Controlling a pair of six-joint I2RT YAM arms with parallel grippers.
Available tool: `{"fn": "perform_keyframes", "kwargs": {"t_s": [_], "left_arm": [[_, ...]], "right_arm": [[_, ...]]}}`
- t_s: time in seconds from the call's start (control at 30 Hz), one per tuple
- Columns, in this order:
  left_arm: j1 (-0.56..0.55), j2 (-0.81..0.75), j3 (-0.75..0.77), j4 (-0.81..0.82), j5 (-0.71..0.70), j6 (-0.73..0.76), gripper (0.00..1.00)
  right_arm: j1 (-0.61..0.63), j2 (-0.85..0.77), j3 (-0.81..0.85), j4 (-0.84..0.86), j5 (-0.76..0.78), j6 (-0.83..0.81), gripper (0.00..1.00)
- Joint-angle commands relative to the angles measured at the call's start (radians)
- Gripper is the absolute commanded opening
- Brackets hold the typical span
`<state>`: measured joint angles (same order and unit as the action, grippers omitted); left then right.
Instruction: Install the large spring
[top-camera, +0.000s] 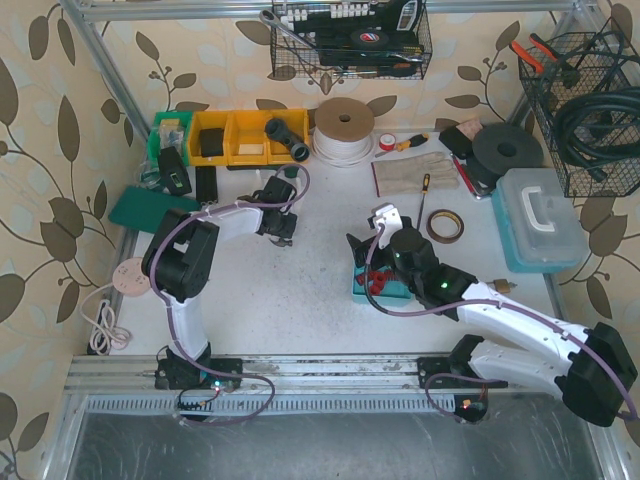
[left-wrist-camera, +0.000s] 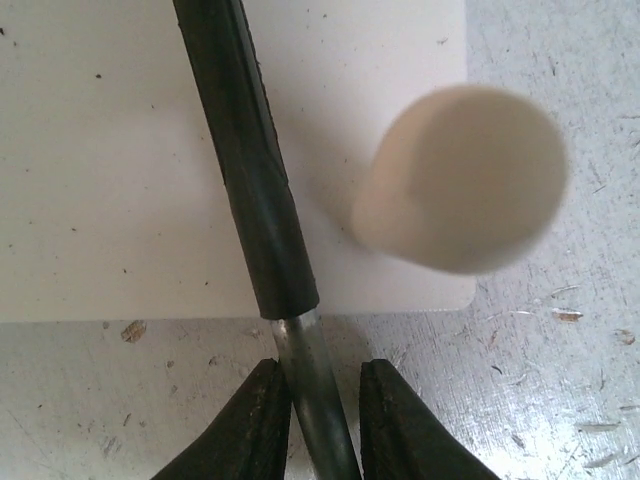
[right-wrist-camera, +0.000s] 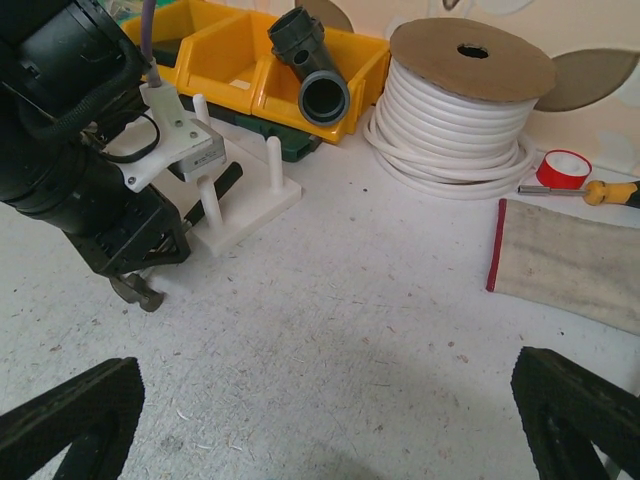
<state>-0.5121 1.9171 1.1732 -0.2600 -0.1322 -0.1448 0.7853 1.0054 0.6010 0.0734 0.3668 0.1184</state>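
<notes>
Hammer handle (left-wrist-camera: 255, 190) is being clamped by the left gripper (left-wrist-camera: 322, 372), probably to steady it beside the white peg (left-wrist-camera: 460, 190); the right gripper (right-wrist-camera: 325, 415) is held spread, empty.

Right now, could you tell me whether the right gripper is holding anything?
No, the right gripper is spread wide open with nothing between its fingers.

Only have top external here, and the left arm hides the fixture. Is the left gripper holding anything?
Observer: Not yet. The left wrist view shows the left gripper closing on the metal handle of a hammer with a black grip.
Operator: Where is it relative to the fixture?
Observer: It lies across the white base plate, beside a white peg.
Operator: Right gripper?
Observer: The right wrist view shows the right gripper wide open, with nothing between its fingers.
</notes>
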Motion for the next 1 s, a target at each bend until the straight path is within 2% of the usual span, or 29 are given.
{"fn": "perform_keyframes", "kwargs": {"t_s": [0.0,0.33,0.63,0.97], "left_arm": [[-0.008,0.012,0.027,0.0,-0.013,-0.013,0.24],[-0.009,-0.051,0.017,-0.011,-0.045,-0.025,0.01],[-0.008,-0.123,0.004,-0.032,-0.085,-0.062,0.0],[-0.008,-0.307,-0.049,-0.088,-0.117,-0.066,0.0]], "right_arm": [[0.005,-0.017,-0.018,0.005,0.021,0.004,0.98],[0.005,-0.019,-0.015,0.0,0.023,0.004,0.98],[0.005,-0.019,-0.016,0.0,0.029,0.001,0.98],[0.005,-0.017,-0.017,0.0,0.025,0.004,0.98]]}}
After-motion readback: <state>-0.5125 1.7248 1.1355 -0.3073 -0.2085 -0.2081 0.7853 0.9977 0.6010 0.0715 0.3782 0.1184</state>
